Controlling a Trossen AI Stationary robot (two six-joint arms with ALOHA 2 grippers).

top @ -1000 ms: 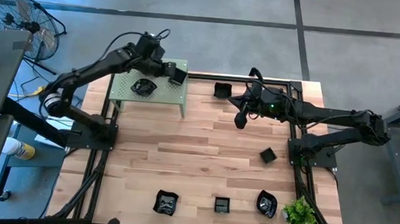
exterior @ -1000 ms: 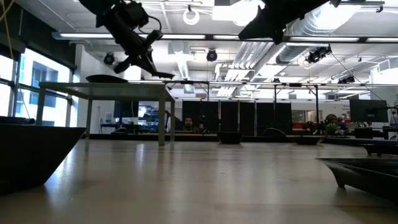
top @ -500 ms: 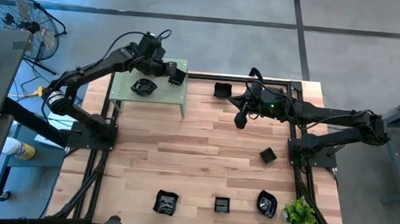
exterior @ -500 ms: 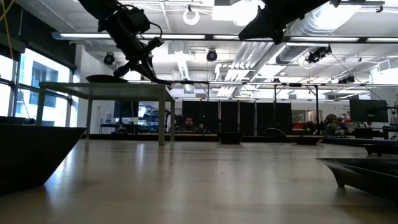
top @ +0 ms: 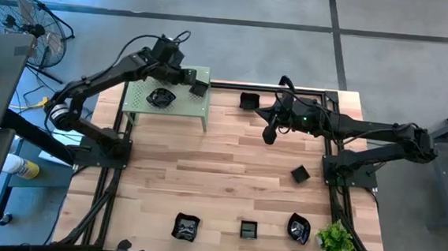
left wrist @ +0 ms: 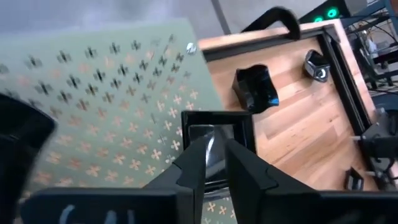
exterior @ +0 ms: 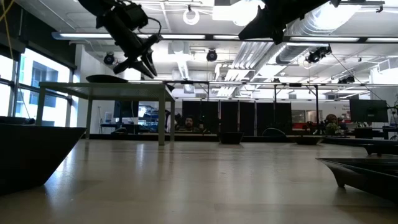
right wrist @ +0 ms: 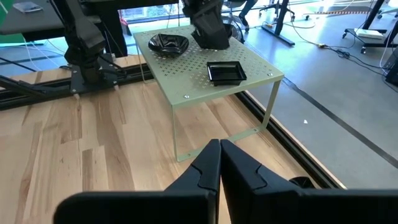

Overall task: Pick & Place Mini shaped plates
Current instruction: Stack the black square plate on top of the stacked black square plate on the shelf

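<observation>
On the raised stand: a pale green perforated stand (top: 167, 98) sits at the 11 o'clock corner of the wooden surface (top: 221, 173) and carries 2 mini shaped plates.
Square plate (top: 199, 87): lies flat at the stand's 3 o'clock edge, seen clearly resting there from the right wrist view (right wrist: 226, 73).
Round plate (top: 159, 98): rests near the stand's middle, at 8 o'clock from the square one.
Left gripper (top: 189, 79): hangs just above the square plate's 10 o'clock side; in its wrist view the fingers (left wrist: 198, 163) stand close together over the plate, not clasping it.
Right gripper (top: 270, 134): waits over the surface at about 1 o'clock, fingers pressed together and holding nothing.
Other plates on the surface: 1 at 12 o'clock (top: 248, 102), 1 at 3 o'clock (top: 300, 174), and 3 along the 6 o'clock edge (top: 186, 226), (top: 248, 230), (top: 298, 228).
</observation>
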